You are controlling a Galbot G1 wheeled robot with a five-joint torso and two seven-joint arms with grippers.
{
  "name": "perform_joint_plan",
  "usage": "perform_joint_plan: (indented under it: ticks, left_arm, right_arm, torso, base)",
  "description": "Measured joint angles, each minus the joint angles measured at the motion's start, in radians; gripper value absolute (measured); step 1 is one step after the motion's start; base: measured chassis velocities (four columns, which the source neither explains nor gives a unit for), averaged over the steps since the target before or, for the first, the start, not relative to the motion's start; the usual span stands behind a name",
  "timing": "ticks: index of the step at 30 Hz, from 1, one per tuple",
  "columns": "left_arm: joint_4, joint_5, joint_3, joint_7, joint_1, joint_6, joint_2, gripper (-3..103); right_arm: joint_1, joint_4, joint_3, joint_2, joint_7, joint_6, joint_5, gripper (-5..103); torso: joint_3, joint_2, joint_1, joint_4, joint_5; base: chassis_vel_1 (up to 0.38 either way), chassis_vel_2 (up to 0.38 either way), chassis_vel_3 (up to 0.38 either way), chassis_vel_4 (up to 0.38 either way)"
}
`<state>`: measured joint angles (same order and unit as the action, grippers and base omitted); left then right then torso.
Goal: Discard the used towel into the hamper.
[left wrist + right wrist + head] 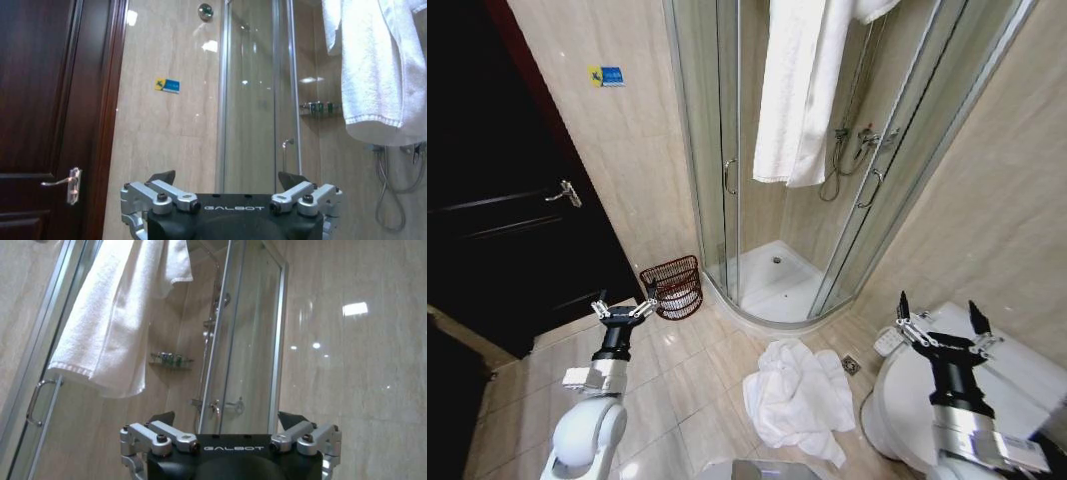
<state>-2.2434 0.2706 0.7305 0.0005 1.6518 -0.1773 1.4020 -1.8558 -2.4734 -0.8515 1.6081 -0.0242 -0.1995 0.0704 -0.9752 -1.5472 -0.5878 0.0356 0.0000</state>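
I see my left gripper (pixel 625 302) spread wide and holding nothing, raised near the hamper (pixel 673 287) against the wall beside the shower. My right gripper (pixel 939 320) is spread too, above the toilet (pixel 897 400). The used towel (pixel 799 393) lies crumpled on the floor between them.

"GALBOT" on each pincer (pixel 227 180) base

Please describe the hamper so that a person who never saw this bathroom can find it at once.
Start at the glass shower cabin in the corner. On the tiled floor, against the beige wall between its left edge and the dark door, stands the hamper. It is the only dark red-brown wire basket; the towel lying nearby is white.
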Motion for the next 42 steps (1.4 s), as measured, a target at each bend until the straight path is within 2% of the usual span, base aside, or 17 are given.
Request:
perform_joint_plan:
  ticks: [18,22,26,42]
  left_arm:
    - [0.02,-0.002,-0.001,0.003,-0.01,0.0,0.003,100]
    - [0.03,-0.001,0.0,0.003,-0.012,-0.021,-0.003,100]
    - [0.031,0.001,0.004,0.003,-0.009,-0.031,-0.007,100]
    - [0.015,0.007,0.006,0.0,0.003,-0.04,-0.006,100]
  right_arm:
    - [0.01,0.012,0.002,0.0,0.003,0.006,-0.001,100]
    - [0.011,0.012,0.004,0.0,0.004,0.006,-0.004,100]
    - [0.01,0.012,0.003,0.0,0.008,0.009,-0.011,100]
    - [0.007,0.001,0.003,0.0,0.007,0.021,-0.027,100]
  torso:
    - [-0.061,-0.115,-0.053,0.0,0.0]
    - [-0.078,-0.146,-0.068,0.0,0.0]
    - [-0.084,-0.157,-0.073,0.0,0.0]
    - [-0.081,-0.15,-0.07,0.0,0.0001]
  base:
    - [0.0,0.0,0.0,0.0]
    - [0.0,0.0,0.0,0.0]
    - [0.0,0.0,0.0,0.0]
    - [0.012,0.006,-0.007,-0.015]
